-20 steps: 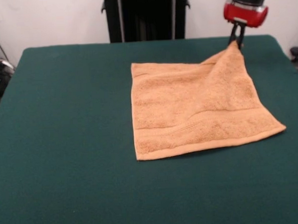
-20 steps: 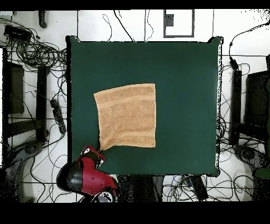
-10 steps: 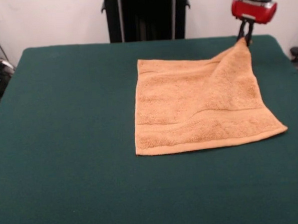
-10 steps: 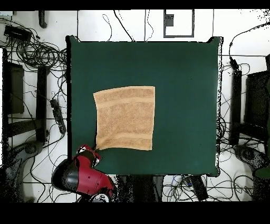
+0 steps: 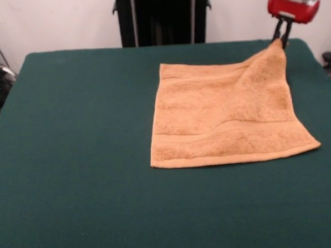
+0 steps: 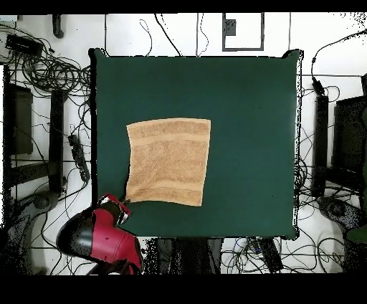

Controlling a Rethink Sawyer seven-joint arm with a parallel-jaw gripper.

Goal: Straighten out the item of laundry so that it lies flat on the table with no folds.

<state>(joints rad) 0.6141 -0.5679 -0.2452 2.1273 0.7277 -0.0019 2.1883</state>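
Note:
The orange-tan towel [image 5: 223,115] lies spread on the dark green table [image 5: 71,134], right of centre in the front view. Its far right corner is lifted off the cloth into a peak, and the red and black gripper [image 5: 281,39] is shut on that corner at the table's far right edge. A soft ridge runs from the held corner down into the towel. In the overhead view the towel [image 6: 168,161] sits left of centre, with the gripper [image 6: 125,202] at its lower left corner, near the table's [image 6: 251,129] bottom edge.
Cables and dark equipment [image 6: 43,143] lie on the floor around the table in the overhead view. A black stand [image 5: 162,16] rises behind the table's far edge. The held corner is close to the table's corner.
The gripper has moved outward toward the table's corner, still holding the towel's corner. The towel has been dragged along and its far edge has stretched out.

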